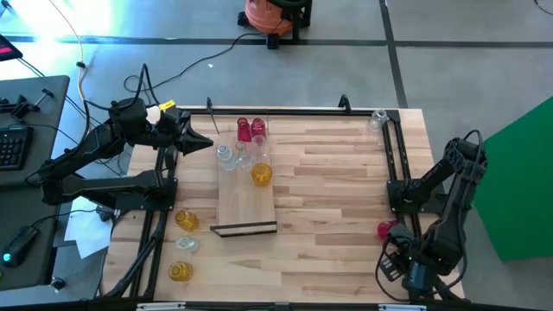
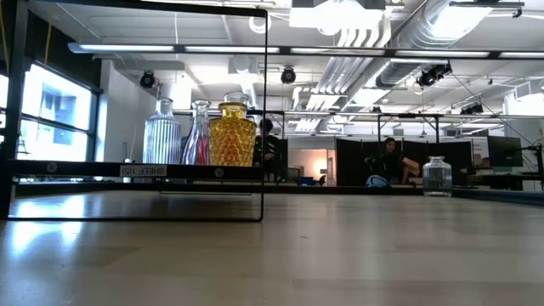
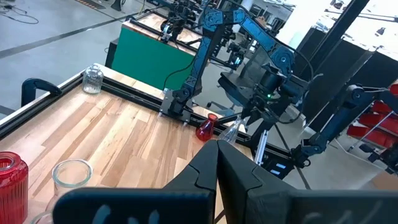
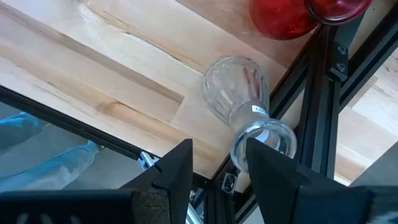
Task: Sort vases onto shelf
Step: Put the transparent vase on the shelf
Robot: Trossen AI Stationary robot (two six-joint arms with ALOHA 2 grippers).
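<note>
Risk sits at the near-right table edge — right gripper (image 4: 214, 165), jaws apart, hovers over a clear vase (image 4: 239, 93) standing beside a red vase (image 4: 283, 15); a nudge could knock it off. Left gripper (image 3: 217, 163), jaws together, waits by the shelf (image 1: 246, 194).

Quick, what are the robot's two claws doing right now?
Left gripper: shut, holding nothing, near the light-wood shelf board.
Right gripper: open, holding nothing, above a clear glass vase standing at the table's edge.

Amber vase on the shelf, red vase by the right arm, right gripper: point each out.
amber vase (image 1: 262, 174), high view, top of its body.
red vase (image 1: 385, 230), high view, its body.
right gripper (image 4: 219, 163), right wrist view, gap between fingertips.
</note>
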